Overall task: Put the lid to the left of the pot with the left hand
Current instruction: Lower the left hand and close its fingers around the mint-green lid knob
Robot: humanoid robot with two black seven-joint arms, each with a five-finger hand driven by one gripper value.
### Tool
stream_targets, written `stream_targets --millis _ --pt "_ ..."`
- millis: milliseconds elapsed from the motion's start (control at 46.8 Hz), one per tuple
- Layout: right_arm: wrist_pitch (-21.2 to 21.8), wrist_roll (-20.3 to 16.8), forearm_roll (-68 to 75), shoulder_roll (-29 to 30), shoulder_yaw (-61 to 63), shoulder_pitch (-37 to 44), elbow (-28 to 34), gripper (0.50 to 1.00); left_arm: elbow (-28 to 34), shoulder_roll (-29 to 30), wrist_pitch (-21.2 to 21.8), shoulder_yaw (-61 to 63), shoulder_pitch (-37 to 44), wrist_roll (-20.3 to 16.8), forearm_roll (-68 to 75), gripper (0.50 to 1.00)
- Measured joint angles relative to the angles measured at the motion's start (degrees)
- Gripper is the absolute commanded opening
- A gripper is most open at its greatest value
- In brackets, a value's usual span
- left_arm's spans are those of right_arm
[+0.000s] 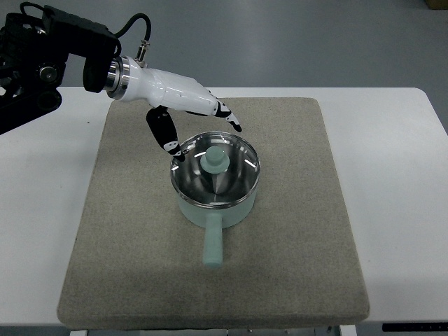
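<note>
A white table [399,210] carries a grey-beige felt mat [126,266]. At the mat's centre sits a pale green metal pot [213,210], handle pointing toward the camera, with a glass lid with green knob [215,162] on it. The white left hand [192,115] hovers at its rim, fingers [231,120] spread, apparently empty.

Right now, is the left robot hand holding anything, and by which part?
Nothing is held. The left robot hand hangs open over the far-left rim of the glass lid, which sits on the pot; its knob is untouched.

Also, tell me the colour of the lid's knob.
Pale mint green, like the pot; the knob shows clearly in the top view.
</note>
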Motion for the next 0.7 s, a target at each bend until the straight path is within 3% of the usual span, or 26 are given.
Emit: stream_targets --millis 278,704 --pt "0.0 0.0 0.0 0.0 0.0 0.0 0.0 0.924 -3.3 -0.1 0.0 0.1 -0.6 -0.4 1.7 0.947" --pt "0.0 0.0 0.0 0.0 0.0 0.0 0.0 0.924 -3.4 -0.3 0.0 2.0 -0.3 -0.3 6.7 0.943"
